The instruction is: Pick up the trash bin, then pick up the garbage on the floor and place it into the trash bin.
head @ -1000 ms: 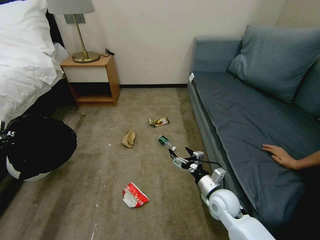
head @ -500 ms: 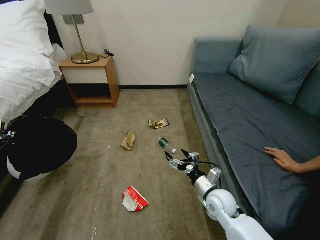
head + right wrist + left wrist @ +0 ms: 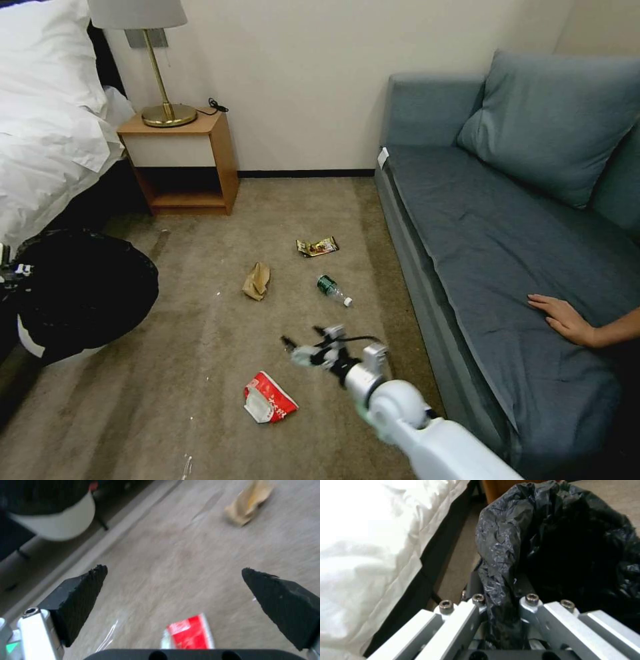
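Nearest the robot, the right gripper [image 3: 303, 337] hangs low over the beige carpet [image 3: 200, 347] with its two black fingertips [image 3: 83, 590] spread wide and nothing between them; its outline is smeared in the head view. Just below and beside it lies the crumpled red-and-white packet [image 3: 269, 398], which the right wrist view cuts off at its lower edge [image 3: 190, 635]. At the robot's left, the small round white plastic trash bin [image 3: 30, 343] is mostly hidden under its loose, crinkled black plastic bag [image 3: 87, 287], with only a sliver of white wall showing. The left gripper [image 3: 501, 610] is pressed together on a fold of that bag at the bin's rim, beside the white bedding [image 3: 370, 555]. Farther out on the carpet, well apart from each other, lie the crumpled brown paper bag [image 3: 257, 280], the small green-labelled plastic bottle with a white cap [image 3: 333, 289] on its side, and beyond them the gold-brown snack wrapper [image 3: 317, 246], whose print is too small to read. The grey sofa [image 3: 507, 253] runs along the right.
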